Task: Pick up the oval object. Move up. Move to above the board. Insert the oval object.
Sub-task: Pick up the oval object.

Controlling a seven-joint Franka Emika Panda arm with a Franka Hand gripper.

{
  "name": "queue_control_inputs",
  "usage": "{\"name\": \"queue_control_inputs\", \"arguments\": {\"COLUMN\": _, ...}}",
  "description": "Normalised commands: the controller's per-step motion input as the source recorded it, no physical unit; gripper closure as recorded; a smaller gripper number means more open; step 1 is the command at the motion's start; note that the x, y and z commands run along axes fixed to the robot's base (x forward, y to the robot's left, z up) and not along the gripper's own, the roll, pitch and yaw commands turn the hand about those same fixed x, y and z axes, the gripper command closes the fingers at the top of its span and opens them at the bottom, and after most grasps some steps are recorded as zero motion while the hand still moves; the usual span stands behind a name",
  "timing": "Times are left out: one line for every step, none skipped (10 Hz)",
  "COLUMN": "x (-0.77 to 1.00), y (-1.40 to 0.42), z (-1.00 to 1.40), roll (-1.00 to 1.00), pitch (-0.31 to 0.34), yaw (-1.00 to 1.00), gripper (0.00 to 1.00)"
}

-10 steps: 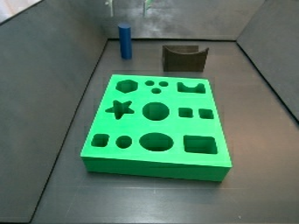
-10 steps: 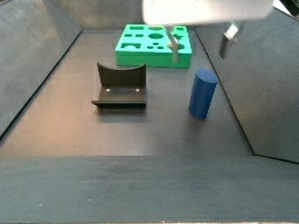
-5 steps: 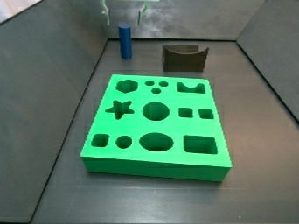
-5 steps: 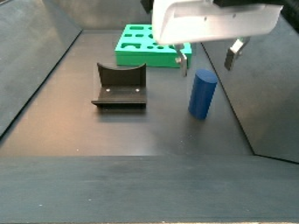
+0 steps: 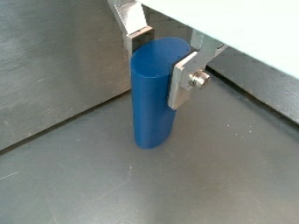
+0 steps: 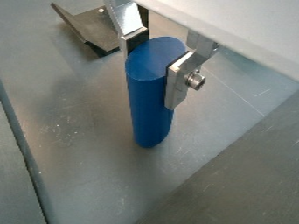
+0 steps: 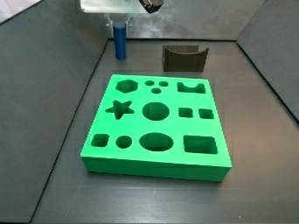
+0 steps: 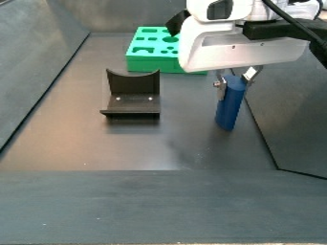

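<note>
Straddling the oval object [image 5: 153, 96], the gripper [image 5: 162, 54] has come down since the earlier side views, where it hung above the peg with its fingers clear of the top. Both wrist views now show a silver finger [image 6: 184, 77] on each side of the peg's upper part. One plate looks pressed to the blue surface, the far one sits at or just off it, so whether the grip is closed firm I cannot tell. The peg stands upright on the dark floor [image 6: 82, 166], its base down, so nothing is lifted yet.

In a side view the oval object [image 7: 118, 40] is at about 11 o'clock from the board [image 7: 156, 124], well apart from it, with the gripper [image 7: 117, 19] directly over it. Another side view puts the fixture [image 8: 130, 94] at 9 o'clock of the peg [image 8: 230, 103].

By my judgement the descent for the pick is done and the squeeze comes next, then the lift. The board, peg and fixture lie where they did half a second ago.
</note>
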Motion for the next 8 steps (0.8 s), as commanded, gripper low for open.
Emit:
{"name": "queue_control_inputs", "arguments": {"x": 0.0, "y": 0.0, "z": 0.0, "roll": 0.0, "pitch": 0.0, "yaw": 0.0, "gripper": 1.0}}
{"name": "queue_control_inputs", "arguments": {"x": 0.0, "y": 0.0, "z": 0.0, "roll": 0.0, "pitch": 0.0, "yaw": 0.0, "gripper": 1.0}}
{"name": "queue_control_inputs", "arguments": {"x": 0.0, "y": 0.0, "z": 0.0, "roll": 0.0, "pitch": 0.0, "yaw": 0.0, "gripper": 1.0}}
{"name": "queue_control_inputs", "arguments": {"x": 0.0, "y": 0.0, "z": 0.0, "roll": 0.0, "pitch": 0.0, "yaw": 0.0, "gripper": 1.0}}
{"name": "queue_control_inputs", "arguments": {"x": 0.0, "y": 0.0, "z": 0.0, "roll": 0.0, "pitch": 0.0, "yaw": 0.0, "gripper": 1.0}}
{"name": "queue_control_inputs", "arguments": {"x": 0.0, "y": 0.0, "z": 0.0, "roll": 0.0, "pitch": 0.0, "yaw": 0.0, "gripper": 1.0}}
{"name": "queue_control_inputs", "arguments": {"x": 0.0, "y": 0.0, "z": 0.0, "roll": 0.0, "pitch": 0.0, "yaw": 0.0, "gripper": 1.0}}
{"name": "queue_control_inputs", "arguments": {"x": 0.0, "y": 0.0, "z": 0.0, "roll": 0.0, "pitch": 0.0, "yaw": 0.0, "gripper": 1.0}}
